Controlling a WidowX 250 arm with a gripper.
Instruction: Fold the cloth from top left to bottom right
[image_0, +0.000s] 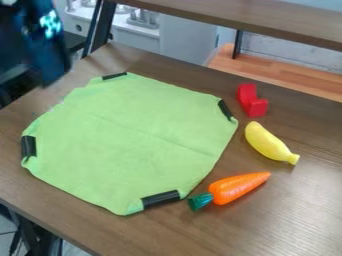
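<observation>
Seemingly the end effector hangs upper left; cloth lies spread.

Your arm is in the upper left corner of the camera view, gripper hanging down, finer pose unclear.

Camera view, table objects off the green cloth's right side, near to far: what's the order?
Orange carrot with green top → yellow banana → red block.
</observation>
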